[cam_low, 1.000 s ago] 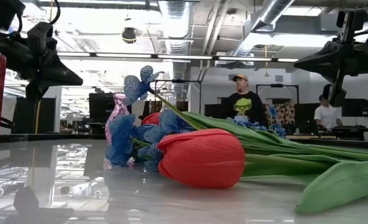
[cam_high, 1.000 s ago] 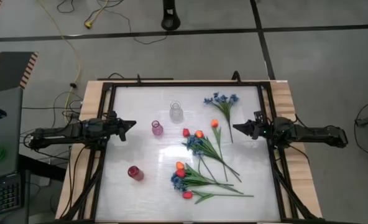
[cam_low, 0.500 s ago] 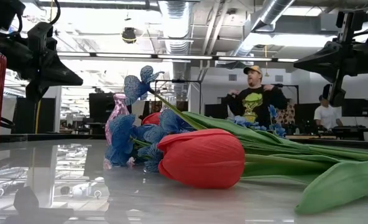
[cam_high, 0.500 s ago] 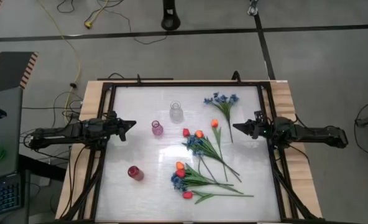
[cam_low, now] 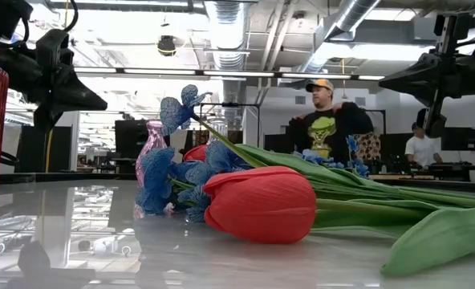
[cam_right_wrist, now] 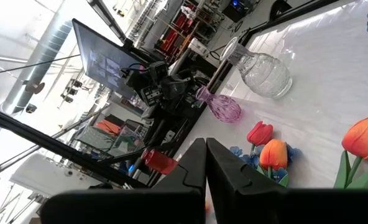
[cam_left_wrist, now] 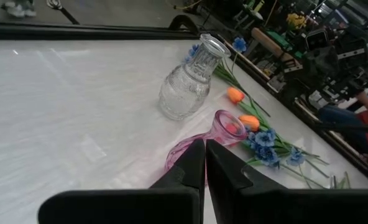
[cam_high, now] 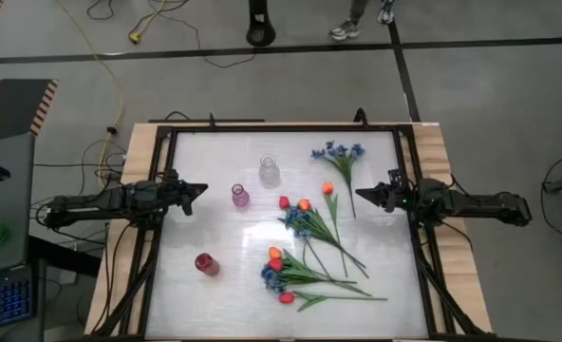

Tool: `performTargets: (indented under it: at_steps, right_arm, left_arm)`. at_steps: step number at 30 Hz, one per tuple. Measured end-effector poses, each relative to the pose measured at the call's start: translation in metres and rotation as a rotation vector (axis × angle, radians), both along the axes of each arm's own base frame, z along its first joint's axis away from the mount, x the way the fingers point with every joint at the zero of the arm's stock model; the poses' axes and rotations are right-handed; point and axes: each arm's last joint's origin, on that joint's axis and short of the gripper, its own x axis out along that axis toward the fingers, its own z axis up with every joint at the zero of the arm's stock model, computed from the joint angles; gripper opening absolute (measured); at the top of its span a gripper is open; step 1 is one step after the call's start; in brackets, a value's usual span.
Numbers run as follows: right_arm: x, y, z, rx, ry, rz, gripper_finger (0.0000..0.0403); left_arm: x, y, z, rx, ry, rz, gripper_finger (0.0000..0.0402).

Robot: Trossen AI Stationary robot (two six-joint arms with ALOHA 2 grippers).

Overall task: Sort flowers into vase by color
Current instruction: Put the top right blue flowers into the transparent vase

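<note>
Flowers (cam_high: pixel 311 249) loose on table (cam_high: pixel 215 228), near three vases (cam_high: pixel 240 196).

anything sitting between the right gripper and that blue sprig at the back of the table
Nothing visible does. The shut right gripper hovers at the table's right edge, and the sprig of small blue blossoms on a green stem lies just beyond its tip, with only bare white tabletop between them.

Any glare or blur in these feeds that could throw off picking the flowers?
High view: a bright glare patch on the table beside the flowers. Low view: the glossy top mirrors the ceiling lights, and the near red tulip and green leaf look soft. Wrist views: the clear vase looks sharp.
</note>
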Motion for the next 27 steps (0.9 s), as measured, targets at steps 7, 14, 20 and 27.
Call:
performTargets:
  at_steps: [7,14,20,27]
  right_arm:
    - [-0.0003,-0.0016,0.0,-0.328,0.075,-0.035,0.0038]
    - [-0.0003,-0.0016,0.0,-0.688,0.155,-0.035,0.0038]
    - [-0.0003,-0.002,0.001,-0.691,0.147,-0.043,0.0038]
    - [-0.0012,-0.004,0.0075,-0.609,0.096,-0.077,0.0073]
  left_arm:
    - [-0.0005,0.001,0.0002,0.097,0.042,0.009,0.0]
    - [-0.0006,0.002,0.001,0.251,0.11,0.002,0.0]
    - [-0.0005,0.0021,0.0012,0.29,0.128,-0.008,0.0]
    - [-0.0003,0.0028,0.0035,0.299,0.109,0.023,0.0007]
